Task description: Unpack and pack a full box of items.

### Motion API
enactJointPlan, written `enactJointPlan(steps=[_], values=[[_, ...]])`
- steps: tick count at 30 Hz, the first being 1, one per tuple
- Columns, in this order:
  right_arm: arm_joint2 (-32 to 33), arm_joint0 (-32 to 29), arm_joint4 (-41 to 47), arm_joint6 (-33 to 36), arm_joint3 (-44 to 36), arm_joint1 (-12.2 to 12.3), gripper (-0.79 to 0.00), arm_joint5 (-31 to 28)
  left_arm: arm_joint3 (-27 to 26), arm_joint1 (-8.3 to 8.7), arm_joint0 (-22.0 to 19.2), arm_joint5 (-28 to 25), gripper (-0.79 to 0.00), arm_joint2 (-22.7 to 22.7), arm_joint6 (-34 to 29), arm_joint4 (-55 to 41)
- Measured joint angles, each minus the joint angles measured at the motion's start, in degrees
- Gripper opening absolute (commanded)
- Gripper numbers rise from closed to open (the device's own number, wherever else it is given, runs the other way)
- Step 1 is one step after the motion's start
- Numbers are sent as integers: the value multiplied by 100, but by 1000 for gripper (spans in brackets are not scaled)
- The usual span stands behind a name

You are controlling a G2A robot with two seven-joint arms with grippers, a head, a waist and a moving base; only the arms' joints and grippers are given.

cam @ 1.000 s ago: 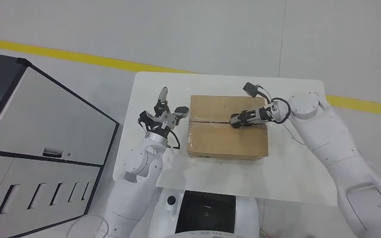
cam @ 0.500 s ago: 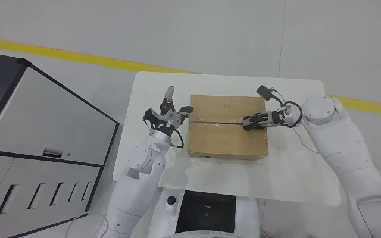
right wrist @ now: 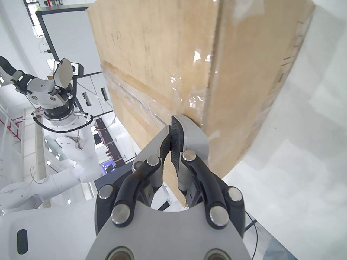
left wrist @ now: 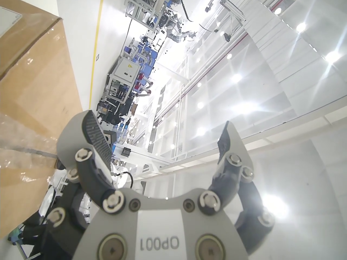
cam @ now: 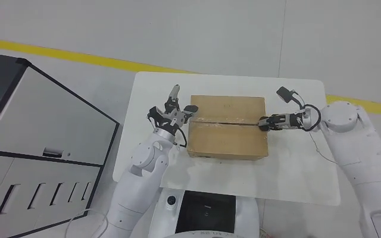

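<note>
At the box (cam: 226, 128) edge sits the right gripper (cam: 262, 124).

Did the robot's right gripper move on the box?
Yes. The right gripper slid from the middle of the box top out to its right edge.

Brown matt cardboard box (cam: 227, 140), its seam from 9 to 3 o'clock sealed with glossy, wrinkled clear plastic tape (right wrist: 130, 90). Smooth white table (cam: 297, 172). Right gripper (right wrist: 171, 133): grey metal, ribbed black pads (right wrist: 177, 136).
</note>
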Motion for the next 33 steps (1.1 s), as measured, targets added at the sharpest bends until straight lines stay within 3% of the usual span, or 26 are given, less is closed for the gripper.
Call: enactJointPlan(steps=[4,8,11,16,24,33], values=[[401,-215,43,-11,-202,118,-785,51,30,-1,-30,-1,0,15,-3,-5],[879,-403,715,138,-571,196,-785,-113,13,5,-31,-12,0,-20,7,6],[790,-388,1064,179,-966,160,-785,-136,-35,19,22,-38,0,-107,18,23],[-232,163,1205,-156,-1072,-121,-785,-149,-177,45,197,-153,0,-319,113,15],[-2112,1224,1422,-790,-2,-850,-785,-518,-598,92,721,-291,0,-685,332,49],[-2890,1674,1417,-1062,698,-1318,-785,-705,-658,114,858,-313,0,-858,311,-46]])
